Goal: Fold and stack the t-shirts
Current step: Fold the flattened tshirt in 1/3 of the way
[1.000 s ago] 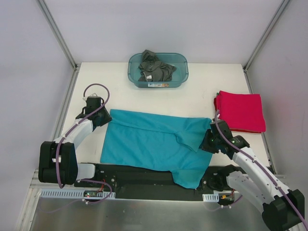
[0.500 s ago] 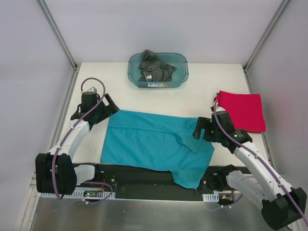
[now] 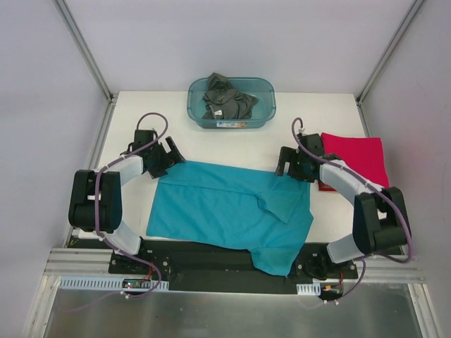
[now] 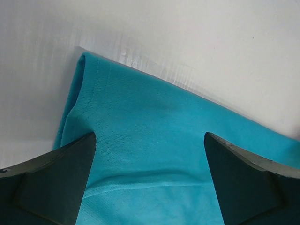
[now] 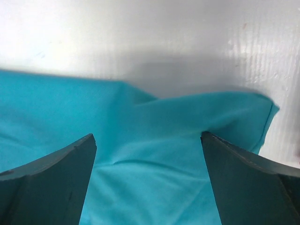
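Note:
A teal-blue t-shirt (image 3: 229,210) lies spread on the table, partly folded, with a flap reaching toward the near edge. My left gripper (image 3: 171,156) hangs open over its far left corner (image 4: 89,75), nothing between the fingers. Over the far right corner (image 5: 262,110) my right gripper (image 3: 287,163) is open too, its jaws wide above the cloth. A folded crimson red t-shirt (image 3: 356,163) lies at the right. Dark grey t-shirts (image 3: 227,97) are bunched in the tub.
A translucent blue-green plastic tub (image 3: 265,113) stands at the back middle. White walls with metal posts close in the table on three sides. The black base rail (image 3: 211,257) runs along the near edge.
Both grippers have opened and let go of the teal shirt. The left arm has shifted slightly at the shirt's far left corner, and the right arm has moved from the shirt's right side to its far right corner.

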`<move>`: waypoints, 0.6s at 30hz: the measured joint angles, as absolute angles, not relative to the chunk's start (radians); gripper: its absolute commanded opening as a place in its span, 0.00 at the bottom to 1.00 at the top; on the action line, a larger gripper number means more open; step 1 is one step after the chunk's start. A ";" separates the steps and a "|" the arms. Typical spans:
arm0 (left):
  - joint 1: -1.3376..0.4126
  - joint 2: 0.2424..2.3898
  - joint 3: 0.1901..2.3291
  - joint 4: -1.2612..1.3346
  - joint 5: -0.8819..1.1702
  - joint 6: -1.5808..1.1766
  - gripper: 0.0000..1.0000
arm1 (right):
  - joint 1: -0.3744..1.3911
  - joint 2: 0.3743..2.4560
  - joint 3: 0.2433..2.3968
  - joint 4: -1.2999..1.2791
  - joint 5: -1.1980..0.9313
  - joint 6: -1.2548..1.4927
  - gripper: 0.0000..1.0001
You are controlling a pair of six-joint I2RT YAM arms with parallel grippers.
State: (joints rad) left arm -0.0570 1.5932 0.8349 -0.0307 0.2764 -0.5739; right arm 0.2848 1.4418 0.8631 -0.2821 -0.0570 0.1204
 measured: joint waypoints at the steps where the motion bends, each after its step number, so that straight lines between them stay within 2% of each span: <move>1: -0.057 1.603 0.841 -0.019 0.268 -0.576 0.99 | 0.270 1.472 0.870 -0.271 -0.064 0.119 0.96; 5: -0.037 1.625 0.850 0.009 0.268 -0.591 0.99 | 0.190 1.601 0.892 -0.245 -0.093 0.126 0.96; 12: 0.004 1.630 0.843 0.034 0.270 -0.607 0.99 | 0.141 1.651 0.945 -0.228 -0.113 0.132 0.96; 18: 0.015 1.646 0.865 0.030 0.270 -0.615 0.99 | 0.141 1.779 1.111 -0.309 -0.121 0.121 0.96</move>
